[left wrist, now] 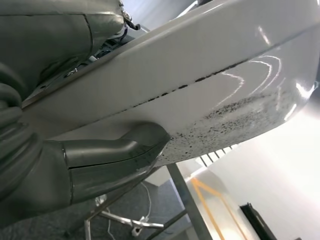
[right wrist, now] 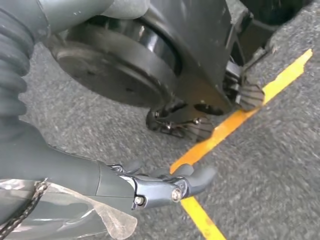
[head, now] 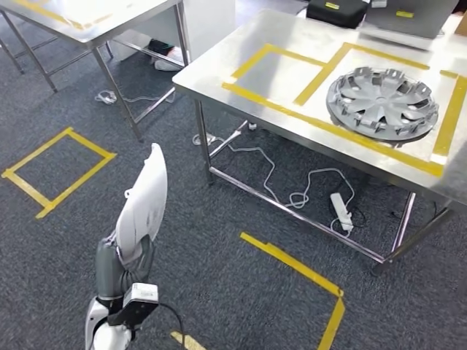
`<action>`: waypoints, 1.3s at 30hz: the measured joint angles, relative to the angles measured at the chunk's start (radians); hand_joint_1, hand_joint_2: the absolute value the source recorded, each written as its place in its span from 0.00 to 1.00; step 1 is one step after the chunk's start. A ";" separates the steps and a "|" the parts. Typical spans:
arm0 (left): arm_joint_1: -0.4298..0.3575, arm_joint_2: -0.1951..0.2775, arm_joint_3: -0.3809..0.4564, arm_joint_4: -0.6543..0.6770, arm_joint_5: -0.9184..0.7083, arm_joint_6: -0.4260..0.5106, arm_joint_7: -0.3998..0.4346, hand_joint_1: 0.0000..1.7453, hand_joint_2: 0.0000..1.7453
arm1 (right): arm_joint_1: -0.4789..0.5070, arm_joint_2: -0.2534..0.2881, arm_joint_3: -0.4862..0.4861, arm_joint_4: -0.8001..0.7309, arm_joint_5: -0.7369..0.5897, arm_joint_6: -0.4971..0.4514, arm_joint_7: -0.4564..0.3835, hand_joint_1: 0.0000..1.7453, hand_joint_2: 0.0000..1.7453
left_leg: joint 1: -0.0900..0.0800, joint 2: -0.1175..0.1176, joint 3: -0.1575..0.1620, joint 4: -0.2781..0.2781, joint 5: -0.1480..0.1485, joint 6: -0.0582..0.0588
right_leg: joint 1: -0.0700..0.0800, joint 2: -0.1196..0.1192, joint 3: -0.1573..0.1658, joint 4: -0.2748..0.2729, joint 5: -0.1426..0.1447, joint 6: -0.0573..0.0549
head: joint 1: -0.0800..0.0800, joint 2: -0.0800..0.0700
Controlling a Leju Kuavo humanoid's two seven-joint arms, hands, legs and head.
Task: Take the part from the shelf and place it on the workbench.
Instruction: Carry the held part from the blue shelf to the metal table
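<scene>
Grey carpet (head: 220, 277) marked with yellow tape (head: 292, 262) runs under everything I can see from the head camera. My left hand (head: 118, 266) grips the white curved part (head: 144, 200) low on the left, holding it upright above the floor, well apart from the workbench (head: 259, 44). On the left wrist camera the thick grey thumb (left wrist: 124, 155) presses against the part's glossy, black-speckled skin (left wrist: 211, 85), with the fingers closed on its far side. My right hand (right wrist: 151, 187) hangs down over the carpet beside a yellow strip, its fingers drawn together and curled, holding nothing that I can make out. The steel workbench stands ahead on the right, its top divided by yellow tape into boxes; a silver hubcap (head: 382, 102) lies flat in the right-hand box. A white power strip (head: 341, 211) and its cable lie on the floor beneath it. Another steel table (head: 93, 18) stands at the upper left.
</scene>
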State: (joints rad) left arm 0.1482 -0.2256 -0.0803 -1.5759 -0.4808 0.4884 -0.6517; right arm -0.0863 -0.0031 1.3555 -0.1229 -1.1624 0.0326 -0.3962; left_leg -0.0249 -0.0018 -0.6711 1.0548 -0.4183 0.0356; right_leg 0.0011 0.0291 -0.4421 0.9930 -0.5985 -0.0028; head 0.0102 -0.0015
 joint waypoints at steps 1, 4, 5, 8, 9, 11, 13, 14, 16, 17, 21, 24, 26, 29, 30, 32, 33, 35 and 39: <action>-0.002 -0.002 0.002 0.001 0.000 0.002 0.001 1.00 1.00 | 0.000 0.002 0.001 0.000 0.002 0.000 0.001 0.00 1.00 | -0.003 -0.003 0.005 -0.014 0.010 0.003 | 0.000 0.000 0.010 -0.002 0.000 0.006 | -0.001 0.000; -0.012 -0.010 0.007 0.001 0.000 0.008 0.001 1.00 1.00 | -0.003 0.003 0.008 0.000 0.009 -0.003 0.000 0.00 1.00 | 0.002 -0.004 0.041 -0.047 0.001 0.013 | -0.001 -0.007 -0.003 0.048 0.030 0.023 | -0.001 0.000; -0.015 -0.012 0.009 0.001 -0.001 0.010 0.001 1.00 1.00 | -0.006 0.003 0.011 0.000 0.012 -0.004 0.000 0.00 1.00 | 0.004 -0.004 0.056 -0.054 -0.005 0.016 | -0.001 -0.011 -0.034 0.097 0.037 0.026 | 0.000 0.000; -0.021 -0.014 0.011 0.005 -0.002 0.013 0.000 1.00 1.00 | -0.009 0.003 0.019 0.000 0.020 -0.006 -0.001 0.00 1.00 | 0.007 -0.003 0.092 -0.059 -0.037 0.019 | -0.006 -0.018 -0.164 0.248 -0.026 0.035 | 0.001 0.000; -0.022 -0.014 0.011 0.007 -0.003 0.013 -0.002 1.00 1.00 | -0.007 0.003 0.021 0.000 0.021 -0.008 -0.001 0.00 1.00 | 0.007 -0.003 0.107 -0.059 -0.050 0.018 | -0.008 -0.019 -0.195 0.263 -0.065 0.039 | 0.001 0.000; -0.024 -0.014 0.012 0.011 -0.005 0.013 -0.004 1.00 1.00 | -0.005 0.003 0.025 0.000 0.024 -0.010 -0.001 0.00 1.00 | 0.010 -0.003 0.146 -0.059 -0.080 0.014 | -0.014 -0.021 -0.226 0.226 -0.095 0.050 | 0.001 0.000; -0.027 -0.014 0.011 0.017 -0.008 0.013 -0.005 1.00 1.00 | -0.004 0.004 0.028 0.000 0.025 -0.011 -0.001 0.00 1.00 | 0.012 0.001 0.186 -0.058 -0.114 0.006 | -0.020 -0.037 -0.224 0.125 0.010 0.058 | 0.001 0.000; -0.029 -0.014 0.010 0.020 -0.010 0.012 -0.005 1.00 1.00 | -0.005 0.006 0.029 -0.001 0.025 -0.012 -0.001 0.00 1.00 | 0.012 0.004 0.203 -0.056 -0.130 0.001 | -0.021 -0.052 -0.220 0.084 0.072 0.055 | 0.001 0.000; -0.034 -0.014 0.007 0.025 -0.011 0.013 -0.006 1.00 1.00 | -0.007 0.009 0.035 -0.001 0.027 -0.014 0.000 0.00 1.00 | 0.013 0.010 0.225 -0.054 -0.154 -0.013 | -0.014 -0.065 -0.209 0.049 0.149 0.036 | -0.001 0.000; -0.037 -0.014 0.006 0.026 -0.012 0.014 -0.006 1.00 1.00 | -0.011 0.009 0.037 -0.001 0.028 -0.015 0.000 0.00 1.00 | 0.016 0.013 0.231 -0.049 -0.156 -0.020 | -0.010 -0.059 -0.201 0.047 0.140 0.025 | -0.001 0.000; -0.053 -0.014 0.000 0.028 -0.013 0.014 -0.009 1.00 1.00 | -0.017 0.009 0.042 -0.001 0.030 -0.020 0.000 0.00 1.00 | 0.025 0.013 0.163 0.088 -0.134 -0.041 | -0.012 -0.024 -0.157 0.030 0.125 -0.002 | -0.004 0.000; -0.056 -0.013 -0.001 0.030 -0.013 0.014 -0.010 1.00 1.00 | -0.015 0.009 0.043 -0.001 0.031 -0.019 -0.001 0.00 1.00 | 0.029 0.011 0.040 0.234 -0.211 -0.048 | -0.012 0.001 -0.125 0.026 0.099 -0.008 | -0.006 0.000; -0.056 -0.012 -0.001 0.032 -0.013 0.014 -0.010 1.00 1.00 | -0.012 0.009 0.044 -0.001 0.031 -0.019 -0.001 0.00 1.00 | 0.029 0.010 -0.003 0.233 -0.249 -0.047 | -0.012 0.023 -0.096 0.026 0.077 -0.006 | -0.006 0.000; -0.056 -0.012 -0.001 0.034 -0.014 0.013 -0.010 1.00 1.00 | -0.011 0.010 0.046 -0.002 0.031 -0.019 0.000 0.00 1.00 | 0.029 -0.025 -0.008 0.087 -0.116 -0.042 | -0.013 0.056 -0.058 0.027 0.043 0.003 | -0.008 0.000; -0.056 -0.011 -0.001 0.036 -0.015 0.012 -0.010 1.00 1.00 | -0.012 0.010 0.047 -0.002 0.031 -0.018 0.000 0.00 1.00 | 0.029 -0.044 -0.008 0.045 -0.067 -0.038 | -0.012 0.066 -0.054 0.028 0.032 0.009 | -0.009 0.000; -0.058 -0.009 -0.003 0.041 -0.019 0.009 -0.010 1.00 1.00 | -0.012 0.011 0.048 -0.002 0.031 -0.017 0.001 0.00 1.00 | 0.028 -0.060 -0.008 0.009 -0.021 -0.028 | -0.010 0.085 -0.043 0.033 0.018 0.021 | -0.010 0.000; -0.063 -0.010 -0.005 0.043 -0.023 0.007 -0.010 1.00 1.00 | -0.012 0.011 0.049 -0.002 0.031 -0.017 0.000 0.00 1.00 | 0.029 -0.054 0.000 0.010 -0.019 -0.022 | -0.009 0.089 -0.045 0.037 0.017 0.025 | -0.010 0.000; -0.075 -0.011 -0.011 0.046 -0.030 0.004 -0.010 1.00 1.00 | -0.013 0.009 0.050 -0.002 0.031 -0.017 -0.001 0.00 1.00 | 0.030 -0.035 0.015 0.005 -0.018 -0.011 | -0.007 0.056 -0.057 0.076 0.020 0.034 | -0.006 0.000; -0.084 -0.012 -0.025 0.058 -0.057 -0.004 0.001 1.00 1.00 | -0.021 0.008 0.052 -0.002 0.031 -0.019 -0.001 0.00 1.00 | 0.024 0.007 0.034 0.003 -0.038 0.009 | -0.004 -0.019 -0.194 0.264 -0.058 0.046 | -0.003 0.000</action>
State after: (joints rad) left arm 0.0643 -0.2372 -0.1049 -1.5178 -0.5379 0.4847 -0.6506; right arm -0.1078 0.0053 1.4072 -0.1248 -1.1315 0.0134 -0.3975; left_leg -0.0012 0.0054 -0.6370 1.0575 -0.4560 0.0444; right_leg -0.0027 0.0097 -0.6358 1.2568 -0.6560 0.0431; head 0.0072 -0.0015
